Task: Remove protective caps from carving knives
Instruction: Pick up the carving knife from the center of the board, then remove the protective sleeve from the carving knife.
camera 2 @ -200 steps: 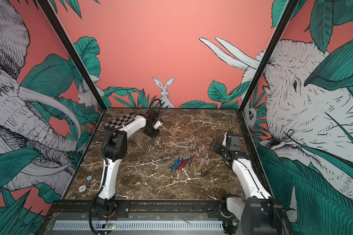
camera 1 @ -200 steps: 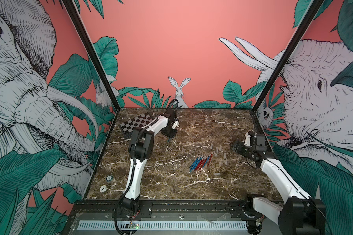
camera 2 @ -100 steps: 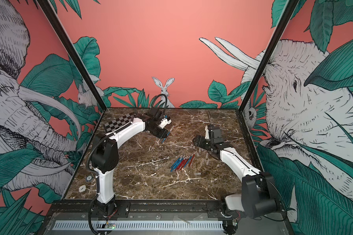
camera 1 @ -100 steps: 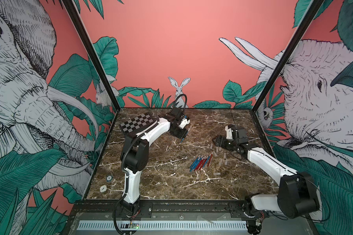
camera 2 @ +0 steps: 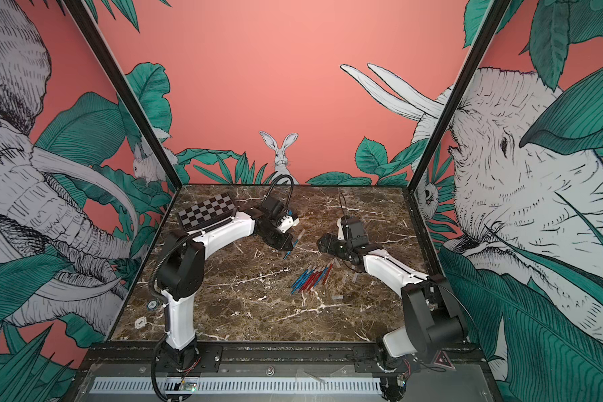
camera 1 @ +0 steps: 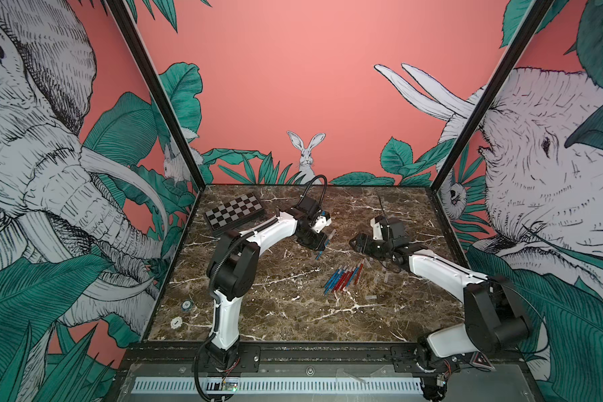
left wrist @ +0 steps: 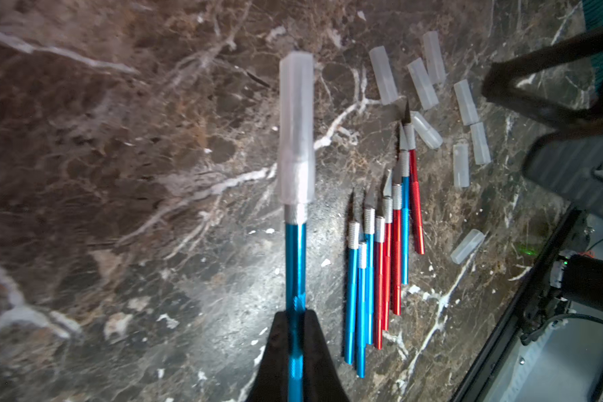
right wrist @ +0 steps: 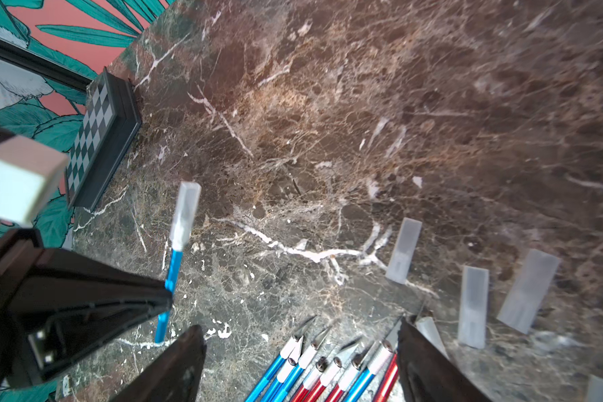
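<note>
i am bringing the wide right gripper [right wrist: 298, 334] to the last clear plastic cap [left wrist: 296, 121]; left gripper [left wrist: 296, 316] is clamping its thin blue knife [left wrist: 296, 264].

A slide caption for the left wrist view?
Left end effector grips a capped blue knife near bare knives and loose caps.

1. A coral-pink back wall [camera 1: 293, 69] is rising behind a brown marble counter [camera 1: 275, 313], with white veins running across the stone.
2. A painted white rabbit [camera 1: 306, 153] is peering out from green leaves at the foot of that wall.
3. An ink-drawn elephant [camera 1: 32, 139] is filling one side wall, and a second elephant [camera 1: 536, 156] is facing it among teal foliage.
4. Black corner posts [camera 1: 154, 90] are framing the enclosure, and soft light is glinting on the polished counter.
5. A slotted metal strip [camera 1: 275, 385] is running along the front edge.
</note>
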